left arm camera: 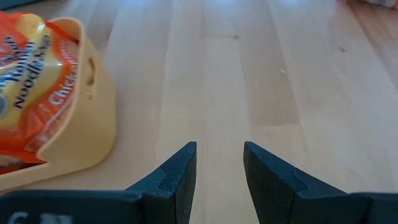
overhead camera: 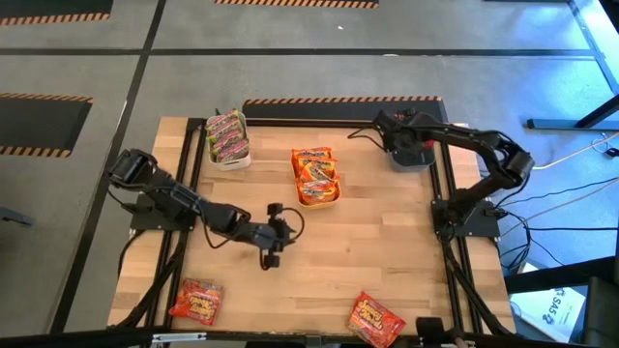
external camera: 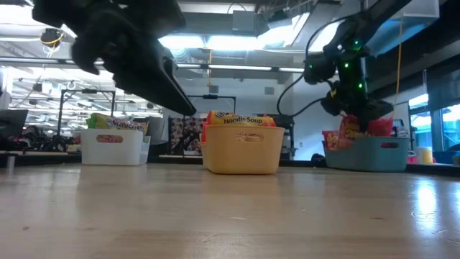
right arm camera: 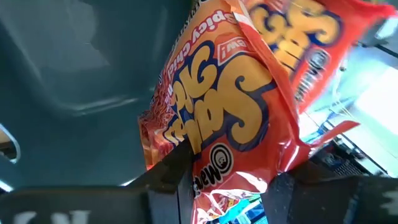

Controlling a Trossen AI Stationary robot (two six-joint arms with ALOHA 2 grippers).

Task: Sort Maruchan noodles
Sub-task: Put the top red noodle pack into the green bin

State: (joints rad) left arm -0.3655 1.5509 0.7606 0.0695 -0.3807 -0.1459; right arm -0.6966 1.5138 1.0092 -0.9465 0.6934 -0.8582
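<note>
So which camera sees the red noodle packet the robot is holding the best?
The right wrist view: the red packet fills the picture, pinched in the right gripper. The low view shows it small above the blue bin. The high view hides it under the arm, and the left wrist view misses it.

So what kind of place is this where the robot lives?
Probably a robotics lab or workshop. The wooden table stands on a grey floor marked with striped hazard tape, cables trail beside it, and the low view shows ceiling strip lights over benches crowded with equipment.
</note>
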